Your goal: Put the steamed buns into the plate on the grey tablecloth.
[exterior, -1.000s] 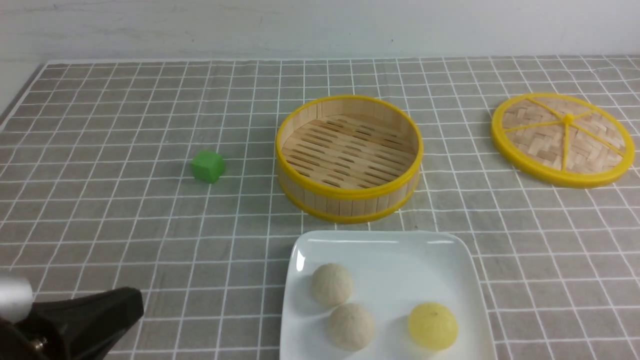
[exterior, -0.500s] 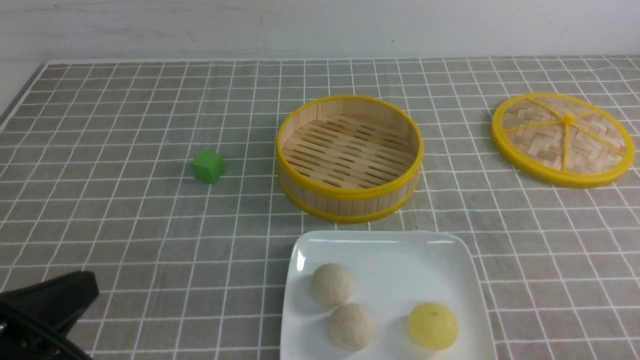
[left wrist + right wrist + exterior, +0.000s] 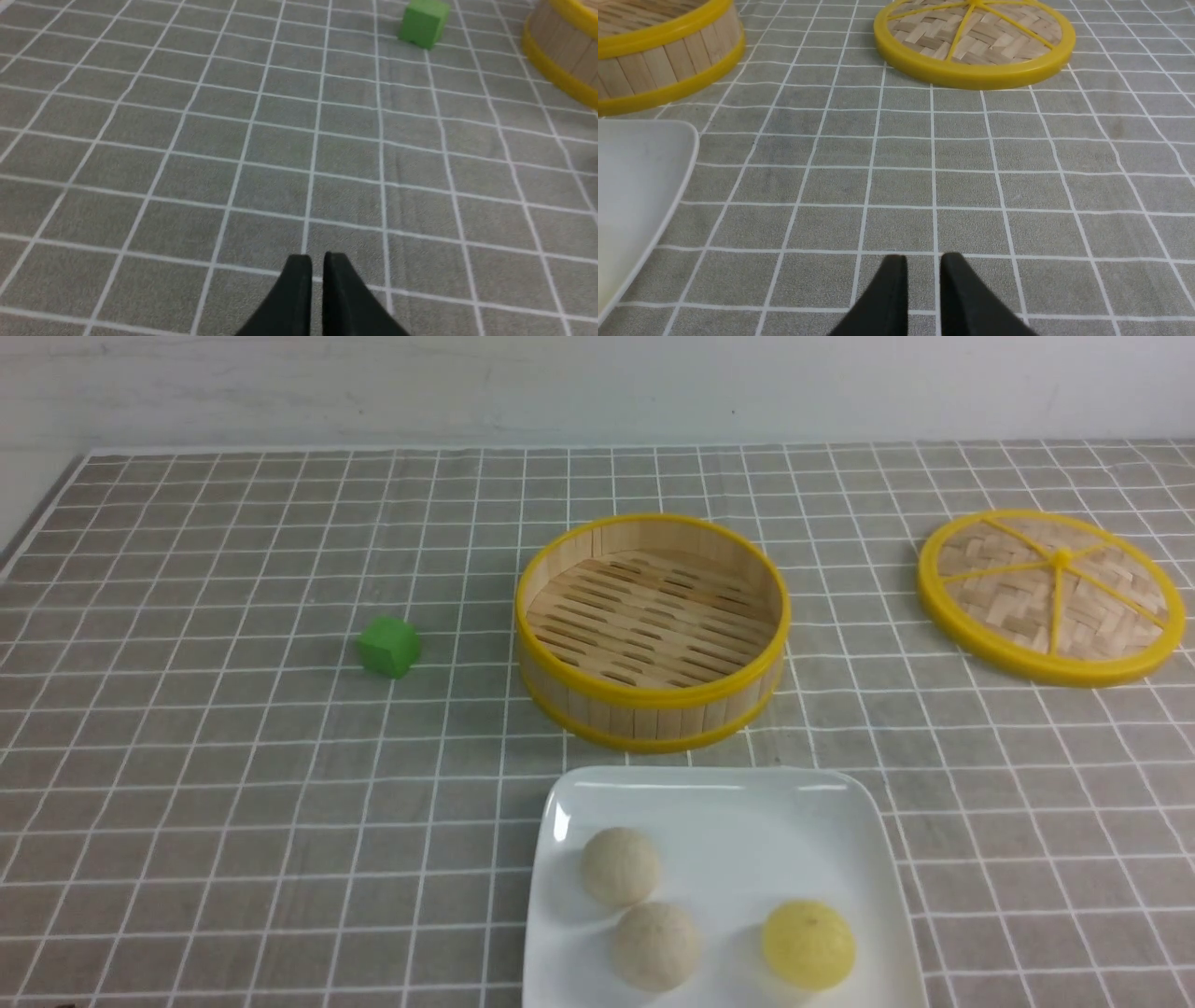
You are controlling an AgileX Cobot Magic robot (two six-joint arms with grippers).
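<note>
Three steamed buns lie in the white square plate (image 3: 709, 782) at the front of the grey tablecloth (image 3: 233, 756): two cream ones (image 3: 620, 867) (image 3: 656, 945) and a pale yellow one (image 3: 808, 944). Neither arm shows in the front view. My left gripper (image 3: 317, 256) hangs over bare cloth with its fingers almost touching and nothing between them. My right gripper (image 3: 923, 256) is over bare cloth to the right of the plate's corner (image 3: 640, 177). Its fingers stand slightly apart and hold nothing.
The round bamboo steamer basket (image 3: 644, 709) stands behind the plate with nothing in it. Its woven lid (image 3: 1050, 597) lies flat at the far right. A green cube (image 3: 388, 646) sits left of the steamer and shows in the left wrist view (image 3: 424, 23).
The left arm has drawn back out of the front view at the bottom left. The buns, plate, steamer and lid have not moved.
</note>
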